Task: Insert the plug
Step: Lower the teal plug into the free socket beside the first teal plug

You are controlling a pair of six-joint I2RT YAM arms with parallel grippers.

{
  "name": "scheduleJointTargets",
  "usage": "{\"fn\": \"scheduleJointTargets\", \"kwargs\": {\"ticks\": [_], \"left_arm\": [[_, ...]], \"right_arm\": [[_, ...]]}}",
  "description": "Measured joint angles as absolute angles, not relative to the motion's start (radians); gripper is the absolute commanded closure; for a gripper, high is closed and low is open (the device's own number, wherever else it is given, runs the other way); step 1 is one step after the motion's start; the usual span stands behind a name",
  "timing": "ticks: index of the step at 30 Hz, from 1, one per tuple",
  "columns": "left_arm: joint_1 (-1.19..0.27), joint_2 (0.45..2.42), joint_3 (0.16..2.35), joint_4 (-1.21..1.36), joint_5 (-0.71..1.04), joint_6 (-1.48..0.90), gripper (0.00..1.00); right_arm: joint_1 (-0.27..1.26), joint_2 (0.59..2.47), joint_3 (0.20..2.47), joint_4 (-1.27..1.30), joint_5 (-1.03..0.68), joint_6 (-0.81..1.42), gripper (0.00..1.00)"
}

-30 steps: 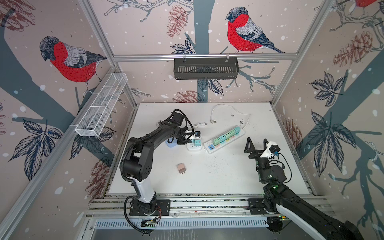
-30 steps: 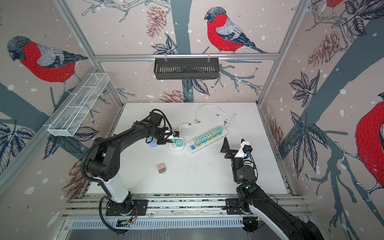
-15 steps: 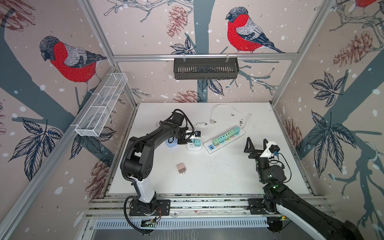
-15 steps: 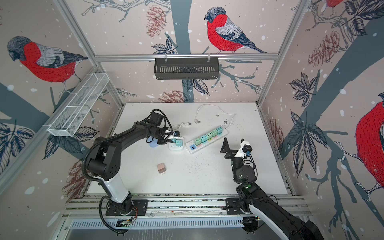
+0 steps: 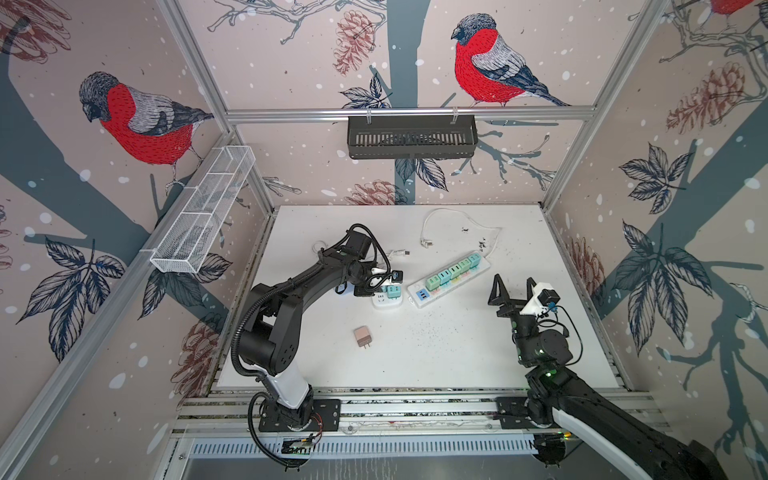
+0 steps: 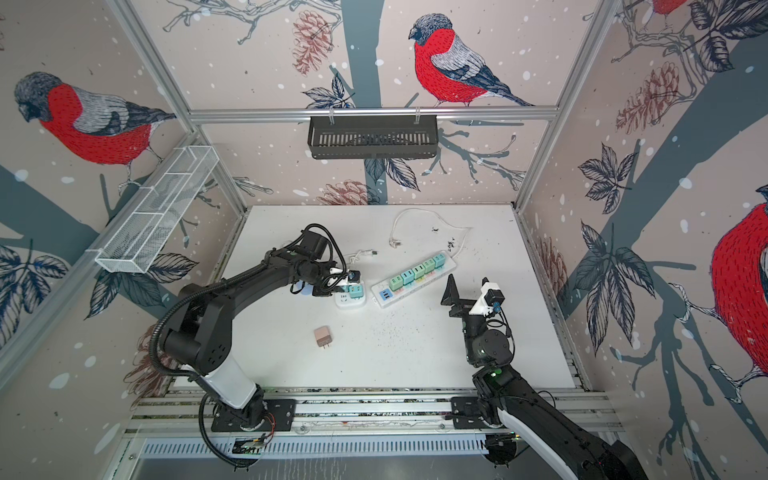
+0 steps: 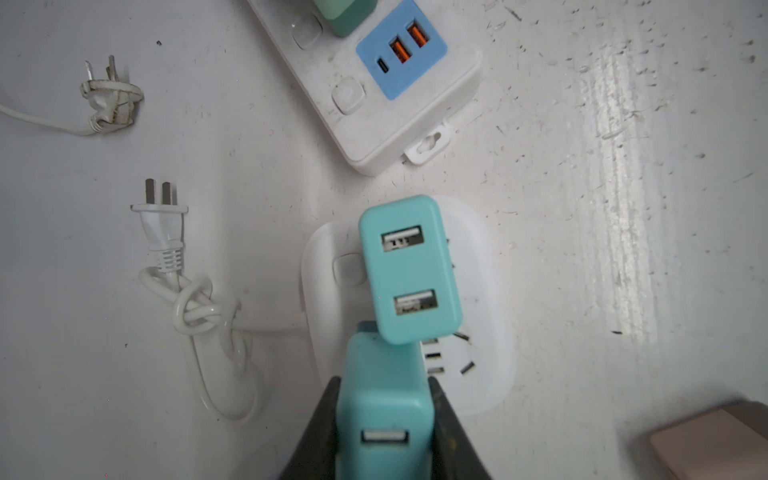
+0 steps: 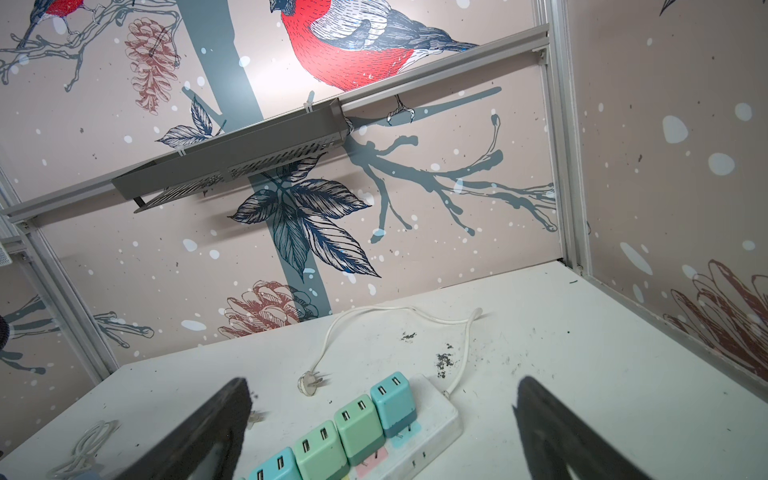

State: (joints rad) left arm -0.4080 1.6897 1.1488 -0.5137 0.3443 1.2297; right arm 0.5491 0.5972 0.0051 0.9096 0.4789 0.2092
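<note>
Counting now: two power strips on the bench [image 5: 457, 357], a long strip [image 5: 422, 296] and a small strip [image 5: 381, 300]. Chargers, eight: five in a row [image 5: 455, 270] on the long strip, two teal chargers [image 7: 409, 270] at the small strip, one pink charger [image 5: 362, 336] loose. Two cord plugs: a clean plug [image 7: 160, 216], a grubby plug [image 7: 110, 93]. Two wall baskets: black basket [image 5: 411, 137], white wire basket [image 5: 203, 212].

No text, brand, number or sign can be read on the power strip [image 5: 422, 296], the socket block [image 5: 384, 303] or the teal plug [image 7: 382, 395].
</note>
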Motion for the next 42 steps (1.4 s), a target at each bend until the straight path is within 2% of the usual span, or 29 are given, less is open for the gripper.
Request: {"fn": "scheduleJointTargets", "kwargs": {"ticks": [9, 25, 42], "left_arm": [[-0.429, 1.606, 1.120, -0.487, 0.292, 1.149, 1.00], [-0.474, 1.647, 1.143, -0.507, 0.207, 0.990, 1.00], [-0.482, 1.604, 1.119, -0.543, 0.221, 0.934, 1.00]], "right_arm": [[0.549, 0.599, 0.005, 0.910, 0.479, 0.209, 0.00], [0.549, 0.603, 0.005, 0.910, 0.478, 0.209, 0.00], [0.548, 0.607, 0.005, 0.910, 0.477, 0.209, 0.00]]}}
